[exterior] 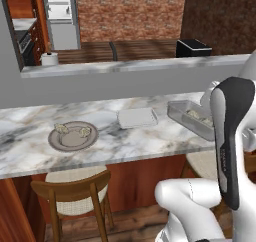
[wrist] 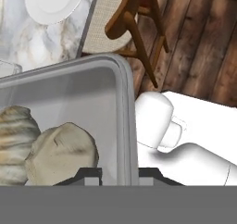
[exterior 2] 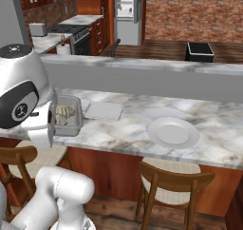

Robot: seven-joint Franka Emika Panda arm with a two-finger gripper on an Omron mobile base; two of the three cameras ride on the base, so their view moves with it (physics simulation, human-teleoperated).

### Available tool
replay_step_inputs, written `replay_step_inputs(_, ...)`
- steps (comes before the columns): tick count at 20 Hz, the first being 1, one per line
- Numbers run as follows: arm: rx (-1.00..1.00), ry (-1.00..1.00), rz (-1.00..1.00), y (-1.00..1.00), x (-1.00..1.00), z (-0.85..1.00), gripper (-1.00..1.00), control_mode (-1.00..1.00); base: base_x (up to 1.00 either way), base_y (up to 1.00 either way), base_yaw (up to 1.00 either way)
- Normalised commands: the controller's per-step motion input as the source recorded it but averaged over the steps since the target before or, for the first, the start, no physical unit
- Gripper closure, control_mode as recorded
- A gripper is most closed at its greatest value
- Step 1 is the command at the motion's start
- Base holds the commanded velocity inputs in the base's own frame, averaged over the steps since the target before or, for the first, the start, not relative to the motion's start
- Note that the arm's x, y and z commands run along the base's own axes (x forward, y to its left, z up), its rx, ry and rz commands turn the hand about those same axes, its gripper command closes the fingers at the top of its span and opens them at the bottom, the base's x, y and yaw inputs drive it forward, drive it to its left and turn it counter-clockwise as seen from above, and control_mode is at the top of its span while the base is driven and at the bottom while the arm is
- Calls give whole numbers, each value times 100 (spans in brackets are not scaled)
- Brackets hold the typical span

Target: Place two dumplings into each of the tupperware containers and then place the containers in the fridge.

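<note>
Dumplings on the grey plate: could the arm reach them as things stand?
Probably not right away: the gripper seems to have its jaws shut on the rim of a container, so it must let go first. The dumplings lie uncovered on the plate.

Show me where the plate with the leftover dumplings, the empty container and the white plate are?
Grey-brown plate (exterior: 73, 145): left base view, on its bare front rim.
Empty container (exterior: 136, 118): left base view, on its flat middle.
White plate (exterior 2: 173, 132): right base view, on its centre.
</note>
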Motion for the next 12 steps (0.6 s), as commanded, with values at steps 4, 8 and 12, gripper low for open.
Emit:
replay_step_inputs(4,2,0,0,-5,0,32,100,-100,0,0,0)
replay_step_inputs(8,0,-3,0,-12,-16,0,100,-100,0,0,0)
replay_step_inputs(12,-3,-5,-4,-1,-29,0,100,-100,0,0,0)
